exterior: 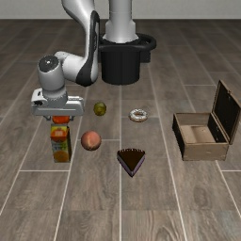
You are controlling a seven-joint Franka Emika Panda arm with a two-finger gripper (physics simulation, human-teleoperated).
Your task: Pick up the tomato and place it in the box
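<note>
The tomato point(90, 141), a round reddish fruit, is towards the exterior view's left. The open wooden box point(201, 137) stands at the exterior view's right with its lid tilted back. My gripper point(59, 115) hangs directly over the tomato, behind an orange juice carton point(61, 144). Its fingers are to either side of the tomato. A peach is a short way to the right of the gripper and lower in the view.
An olive-green fruit point(99, 110) lies behind the peach. A small ring-shaped pastry point(138, 115) sits mid-floor, and a dark cake slice point(130, 161) lies in front. The robot's black base point(124, 58) stands at the back.
</note>
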